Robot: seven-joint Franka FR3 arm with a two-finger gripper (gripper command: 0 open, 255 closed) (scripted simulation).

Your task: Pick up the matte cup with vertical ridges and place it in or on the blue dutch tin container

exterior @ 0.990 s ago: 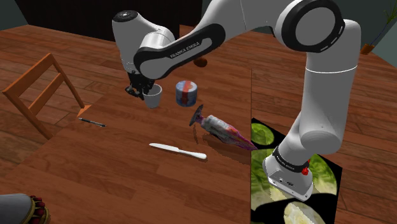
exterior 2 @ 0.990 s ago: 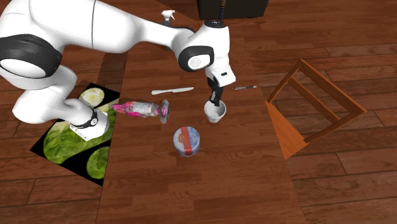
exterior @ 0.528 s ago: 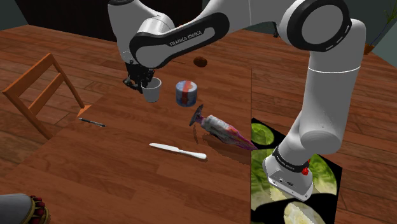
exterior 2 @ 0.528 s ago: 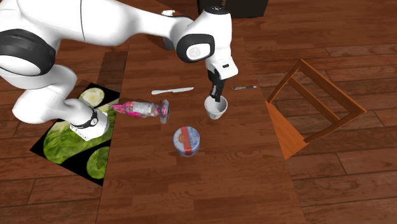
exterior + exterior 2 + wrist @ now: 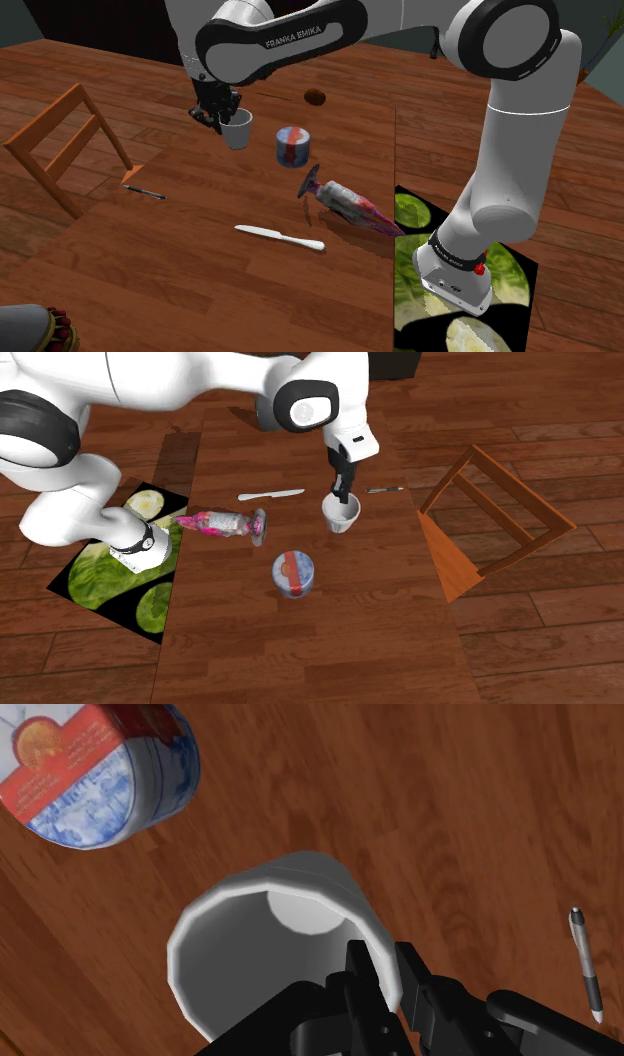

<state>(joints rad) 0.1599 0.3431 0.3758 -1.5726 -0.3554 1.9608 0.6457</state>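
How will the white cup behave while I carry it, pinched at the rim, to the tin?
Likely light: the cup looks empty and thin-walled. The jaws clasp just one wall at the rim, so it may pivot or swing. Its wall looks smooth, so it might slip if jolted.

We take this for a room in a home, likely a dining room. A long wooden worktop (image 5: 330, 642) stands on a plank floor (image 5: 560, 652) of the same warm brown wood. A wooden chair (image 5: 447, 557) sits just beside the worktop. On the worktop lie household things: a table knife (image 5: 270, 495), a pen (image 5: 385, 490) and a printed blue tin (image 5: 293, 573).
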